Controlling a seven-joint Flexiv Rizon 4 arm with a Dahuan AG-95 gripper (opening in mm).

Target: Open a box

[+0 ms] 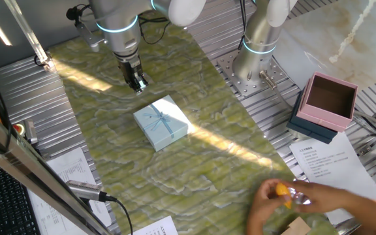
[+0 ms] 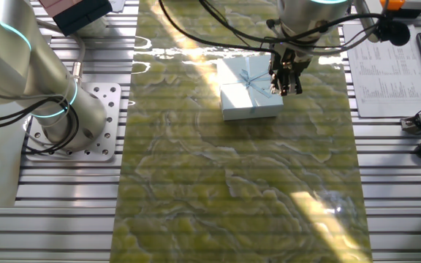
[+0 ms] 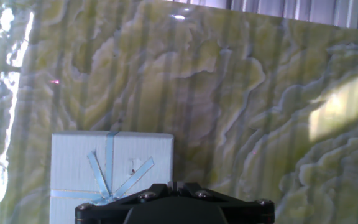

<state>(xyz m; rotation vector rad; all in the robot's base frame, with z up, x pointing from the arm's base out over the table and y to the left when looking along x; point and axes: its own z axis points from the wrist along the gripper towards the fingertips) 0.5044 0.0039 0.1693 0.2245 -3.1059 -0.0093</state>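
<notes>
The box [image 1: 161, 123] is a small square pale blue gift box with a thin blue ribbon cross and bow. It sits on the green marbled mat with its lid on. It also shows in the other fixed view [image 2: 249, 88] and at the lower left of the hand view [image 3: 104, 174]. My gripper [image 1: 138, 81] hangs above the mat just beyond the box's far edge and does not touch it. In the other fixed view the gripper [image 2: 287, 80] overlaps the box's right side. In the hand view the gripper [image 3: 174, 184] has its fingers pressed together and holds nothing.
A pink box on a dark blue base [image 1: 328, 101] stands open at the right, off the mat. A person's hand [image 1: 286, 196] holding something orange reaches in at the front right. A second arm's base [image 1: 256, 59] is bolted behind the mat. Papers [image 1: 331, 163] lie nearby.
</notes>
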